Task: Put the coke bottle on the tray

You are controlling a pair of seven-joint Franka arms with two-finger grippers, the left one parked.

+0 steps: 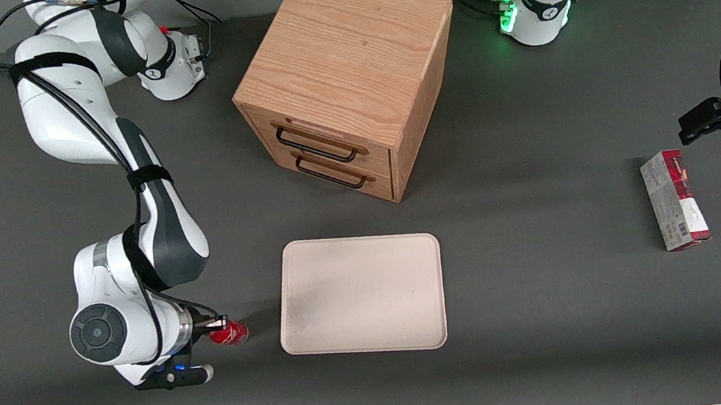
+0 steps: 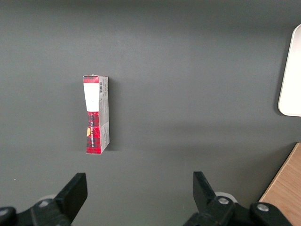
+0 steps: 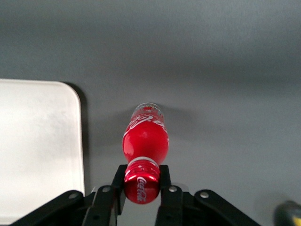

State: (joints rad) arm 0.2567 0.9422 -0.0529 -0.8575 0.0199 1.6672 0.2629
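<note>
The coke bottle (image 1: 231,332) (image 3: 146,141) is a small red bottle with a red cap and a clear base. My right gripper (image 1: 216,327) (image 3: 141,181) is shut on its capped neck, both fingers pressing the cap's sides. Bottle and gripper are over the dark table beside the tray (image 1: 361,293) (image 3: 37,146), toward the working arm's end, with a narrow strip of table between them. The tray is a pale cream rectangle with rounded corners and a low rim, and nothing lies on it. Whether the bottle's base rests on the table I cannot tell.
A wooden drawer cabinet (image 1: 345,80) with two black handles stands farther from the front camera than the tray. A red-and-white carton (image 1: 674,199) (image 2: 96,114) lies toward the parked arm's end. Something yellow (image 3: 288,213) shows near the gripper.
</note>
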